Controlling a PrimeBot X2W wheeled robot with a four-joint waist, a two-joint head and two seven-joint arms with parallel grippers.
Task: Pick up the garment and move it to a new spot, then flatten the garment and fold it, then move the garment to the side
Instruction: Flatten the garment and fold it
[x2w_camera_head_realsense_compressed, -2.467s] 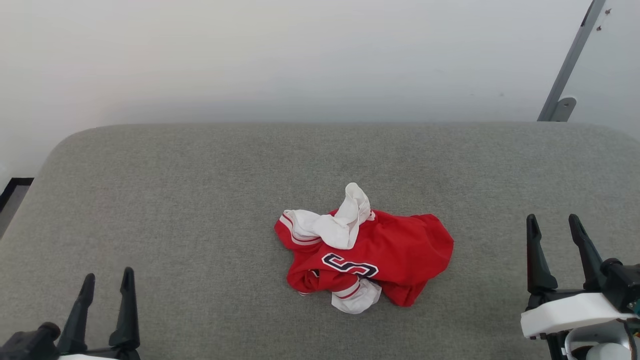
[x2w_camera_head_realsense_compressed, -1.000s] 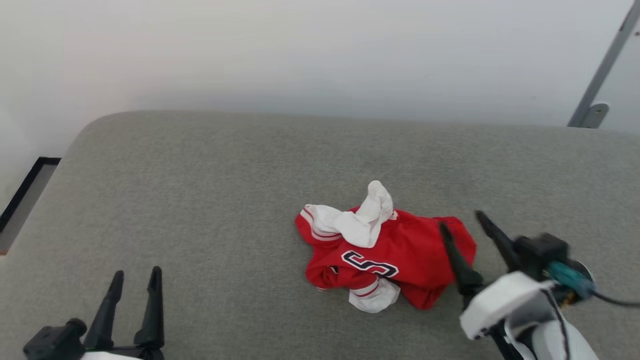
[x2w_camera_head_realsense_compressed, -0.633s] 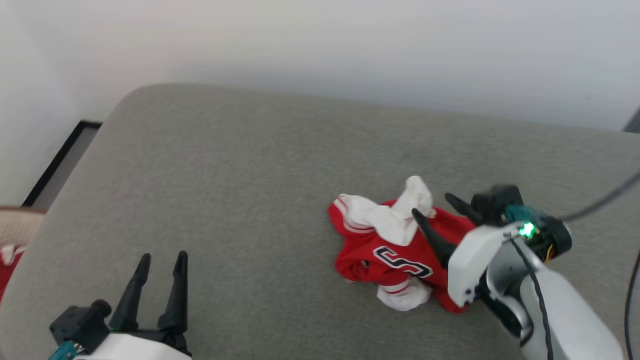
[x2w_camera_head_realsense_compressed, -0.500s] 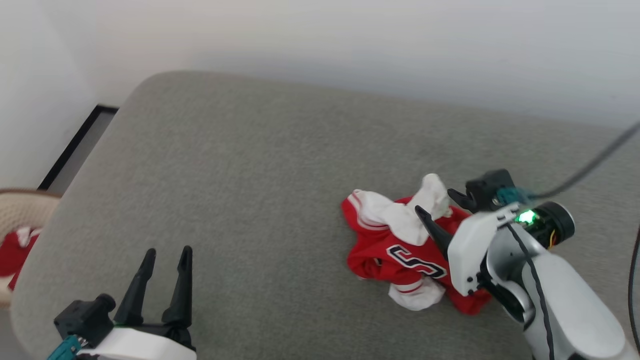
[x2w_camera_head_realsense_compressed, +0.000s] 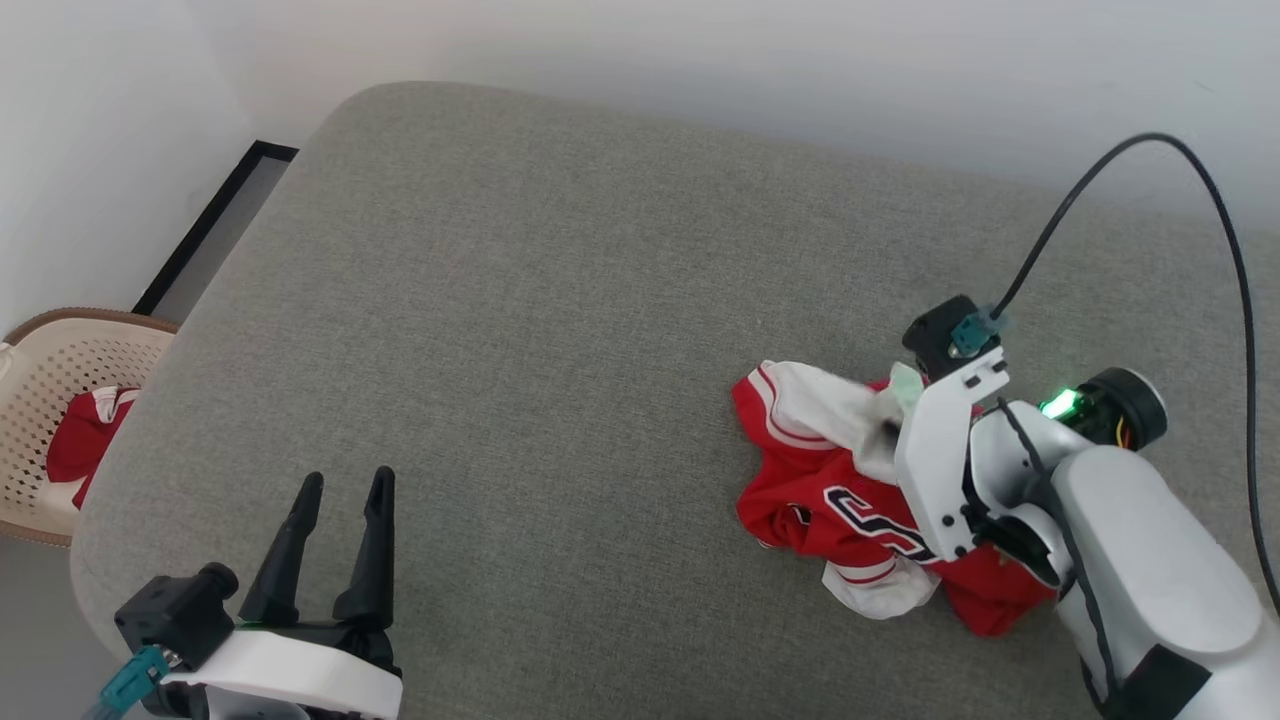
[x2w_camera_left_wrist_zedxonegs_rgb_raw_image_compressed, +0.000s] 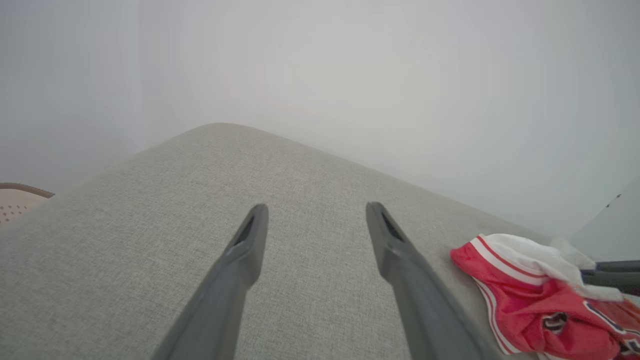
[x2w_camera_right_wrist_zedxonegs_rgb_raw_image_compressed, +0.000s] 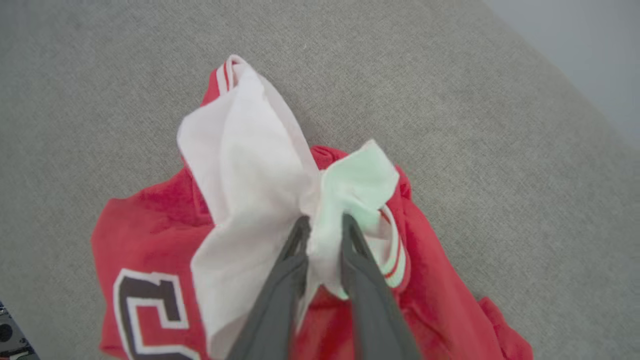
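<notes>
Two dark fingers of the right pincer (x2w_camera_right_wrist_zedxonegs_rgb_raw_image_compressed: 324, 222), spread beside the garment (x2w_camera_head_realsense_compressed: 850, 505) a second ago, now clamp a white fold at its top. The crumpled jersey lies on the right of the grey tabletop (x2w_camera_head_realsense_compressed: 550, 300), and the lift looks ready to begin. The left pincer (x2w_camera_head_realsense_compressed: 347, 478) hovers apart, empty. A basket (x2w_camera_head_realsense_compressed: 80, 316) off the left edge holds red-and-white cloth (x2w_camera_head_realsense_compressed: 85, 440).
</notes>
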